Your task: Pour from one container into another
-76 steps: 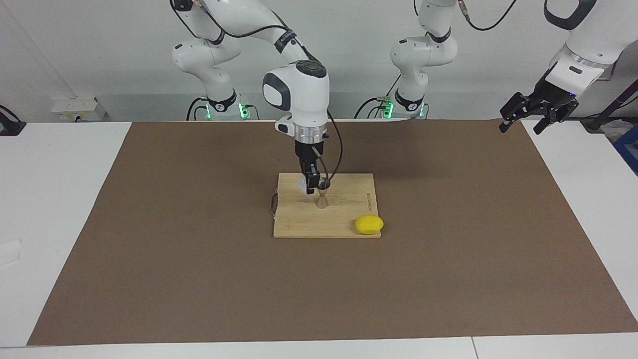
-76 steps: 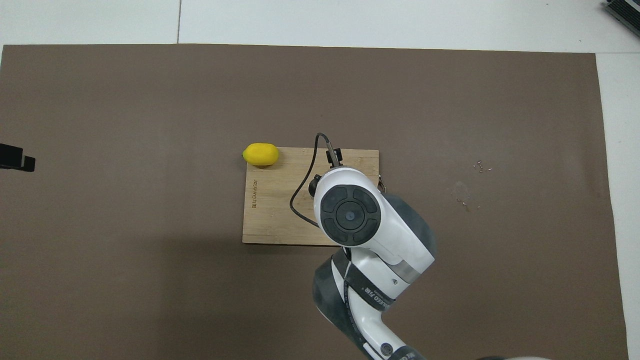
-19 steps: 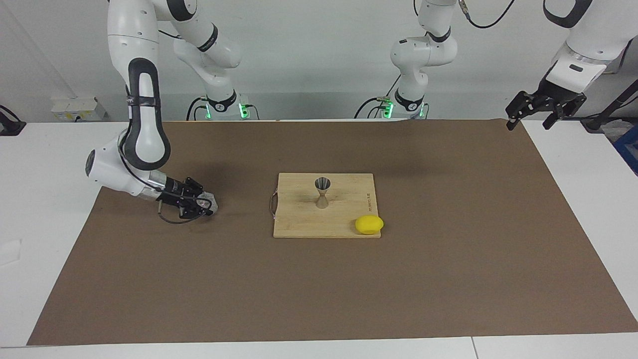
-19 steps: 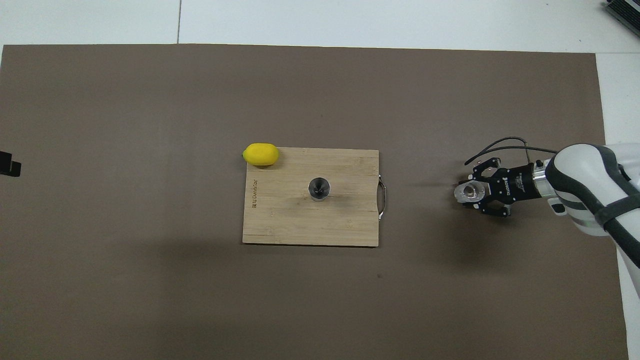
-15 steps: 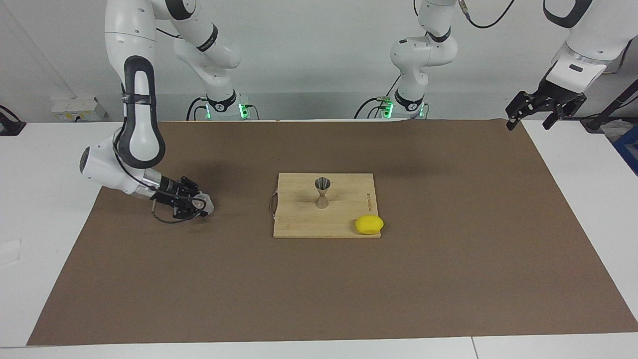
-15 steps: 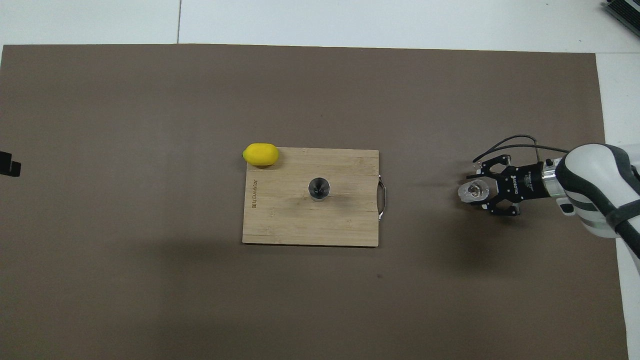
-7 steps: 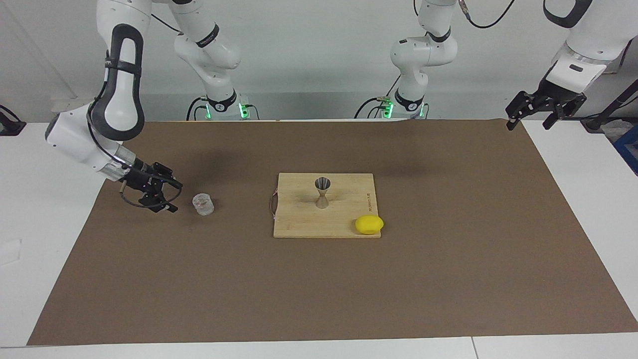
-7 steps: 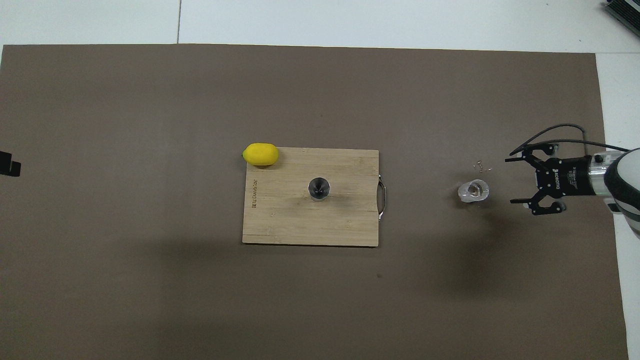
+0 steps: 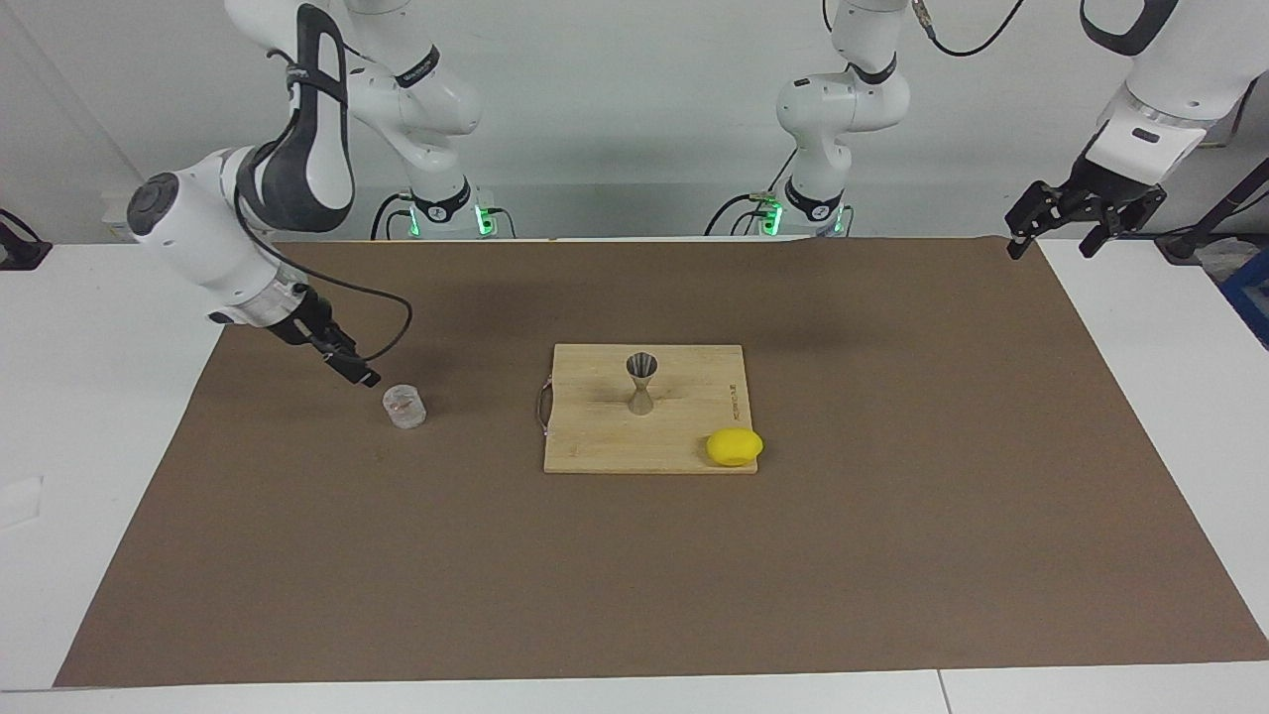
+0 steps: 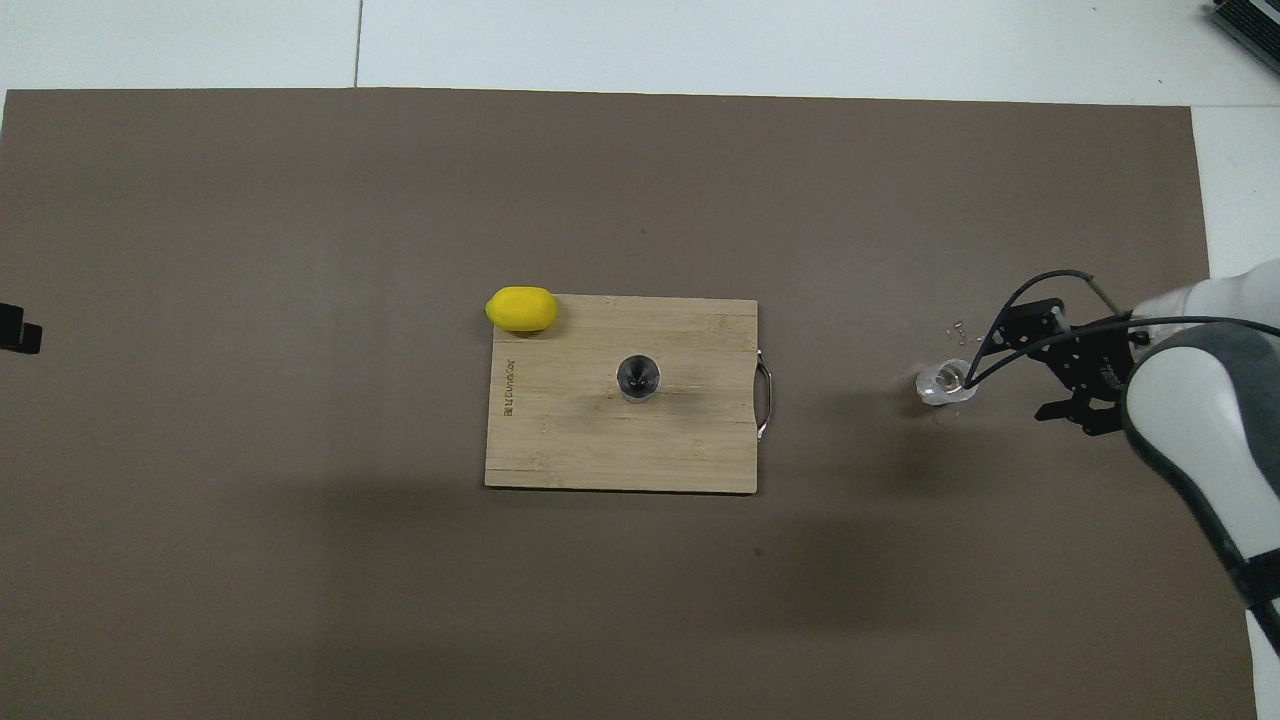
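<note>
The small clear glass cup [image 9: 404,407] [image 10: 943,383] stands upright on the brown mat toward the right arm's end, with nothing holding it. My right gripper [image 9: 359,372] [image 10: 1028,365] is open and raised, just beside the cup toward the right arm's end of the table and not touching it. The grey metal hourglass jigger [image 9: 641,382] [image 10: 637,378] stands upright in the middle of the wooden cutting board [image 9: 595,441] [image 10: 560,445]. My left gripper [image 9: 1051,243] waits open above the mat's corner at the left arm's end; only its tip [image 10: 18,331] shows in the overhead view.
A yellow lemon [image 9: 735,446] [image 10: 521,308] lies at the board's corner farthest from the robots, toward the left arm's end. The board has a metal handle [image 10: 766,400] on the side facing the cup. A few tiny specks [image 10: 960,328] lie on the mat near the cup.
The right gripper opened and let go of the glass cup, then drew back from it and rose. The cup stays on the mat. The left arm has not moved.
</note>
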Controlling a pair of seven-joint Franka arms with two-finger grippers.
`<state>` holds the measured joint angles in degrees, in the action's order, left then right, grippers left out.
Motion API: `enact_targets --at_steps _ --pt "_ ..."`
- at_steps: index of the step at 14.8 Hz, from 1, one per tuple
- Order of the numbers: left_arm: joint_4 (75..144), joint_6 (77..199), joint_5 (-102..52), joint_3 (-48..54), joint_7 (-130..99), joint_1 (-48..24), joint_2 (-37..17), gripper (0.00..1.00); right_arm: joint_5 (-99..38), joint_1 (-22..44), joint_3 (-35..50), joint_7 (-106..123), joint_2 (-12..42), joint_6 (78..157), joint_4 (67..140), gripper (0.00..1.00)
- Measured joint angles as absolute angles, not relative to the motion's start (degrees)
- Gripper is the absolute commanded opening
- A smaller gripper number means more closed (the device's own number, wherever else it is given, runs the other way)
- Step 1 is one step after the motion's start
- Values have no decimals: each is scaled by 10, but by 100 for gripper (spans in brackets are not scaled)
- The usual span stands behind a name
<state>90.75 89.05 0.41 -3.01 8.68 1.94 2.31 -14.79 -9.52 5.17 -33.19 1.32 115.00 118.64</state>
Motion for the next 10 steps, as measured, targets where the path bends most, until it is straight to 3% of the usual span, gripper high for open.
enact_targets --at_steps 6,10 --pt "907 890 4 -30 87 19 23 100 -44 9 56 -229 -31 1121 1148 100" --pt "907 890 4 -30 87 19 23 100 -3 19 55 -173 -32 1092 1084 100"
